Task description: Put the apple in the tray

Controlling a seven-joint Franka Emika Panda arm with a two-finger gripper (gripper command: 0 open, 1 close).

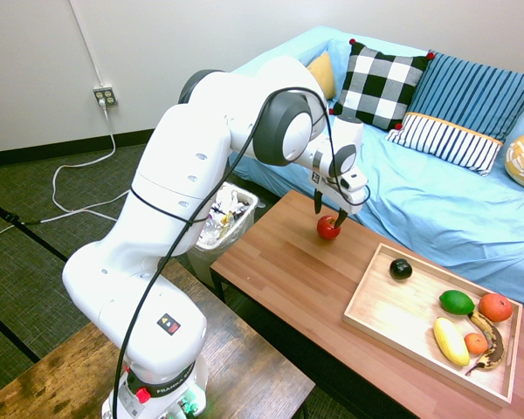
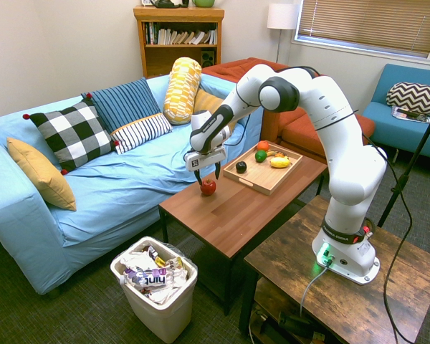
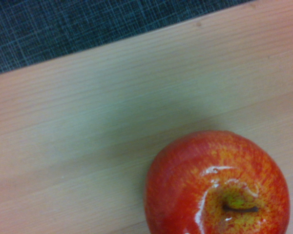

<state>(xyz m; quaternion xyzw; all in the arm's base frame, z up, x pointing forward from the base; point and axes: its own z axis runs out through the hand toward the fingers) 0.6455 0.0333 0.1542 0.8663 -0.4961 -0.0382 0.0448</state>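
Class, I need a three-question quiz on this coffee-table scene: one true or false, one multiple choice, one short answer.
1. True or false: the apple already lies inside the wooden tray.
2. Multiple choice: where is the end effector? A) over the trash bin B) just above the apple, fingers open to either side of it C) inside the tray
3. Short answer: which fruit in the tray lies nearest the apple?

Key
1. False. It sits on the bare coffee table, apart from the tray.
2. B
3. The small dark round fruit, at the tray's near corner.
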